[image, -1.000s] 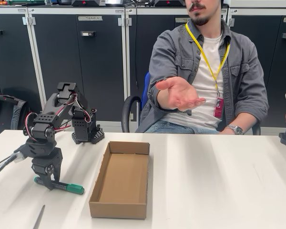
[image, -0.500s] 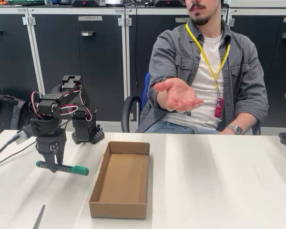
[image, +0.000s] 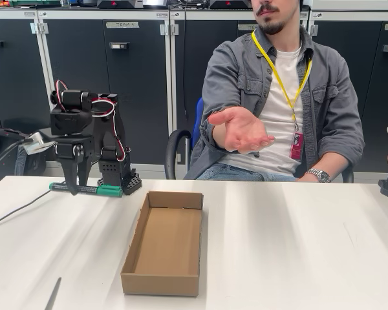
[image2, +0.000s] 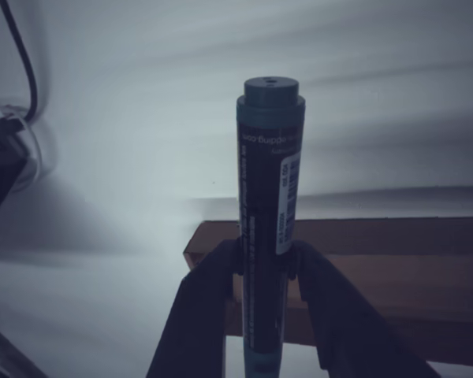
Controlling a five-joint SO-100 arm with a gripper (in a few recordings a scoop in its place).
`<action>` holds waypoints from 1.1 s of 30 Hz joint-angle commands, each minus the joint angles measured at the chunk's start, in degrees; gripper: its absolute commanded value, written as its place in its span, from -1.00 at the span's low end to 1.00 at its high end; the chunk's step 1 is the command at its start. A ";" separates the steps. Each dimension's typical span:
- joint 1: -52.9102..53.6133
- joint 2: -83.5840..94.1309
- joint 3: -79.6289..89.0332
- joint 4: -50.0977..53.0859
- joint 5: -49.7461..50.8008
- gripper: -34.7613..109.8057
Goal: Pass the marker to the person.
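The green marker (image: 87, 189) hangs level above the left part of the table, with my gripper (image: 73, 189) shut across its dark label band. In the wrist view the marker (image2: 266, 197) runs up the middle of the picture, clamped between my two dark fingers (image2: 205, 307). The person (image: 281, 97) sits behind the table at the right and holds an open, upturned hand (image: 242, 129) out over the far edge. That hand is well to the right of the marker and somewhat higher.
An open cardboard box (image: 165, 242) lies on the white table below and right of the marker; its corner (image2: 315, 260) appears under the marker in the wrist view. A thin grey rod (image: 52, 294) lies at the front left edge. Dark cabinets stand behind.
My arm has lifted the marker from the table surface up to well above it, moving it back toward the arm's base. The person's hand has stayed almost still.
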 commanded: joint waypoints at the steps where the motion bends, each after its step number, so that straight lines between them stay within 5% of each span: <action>1: -1.85 8.79 0.35 0.18 -2.72 -0.59; 21: -22.94 10.55 -15.64 -16.52 -21.18 -0.59; 33: -34.63 9.67 -10.28 -45.53 -34.89 -0.59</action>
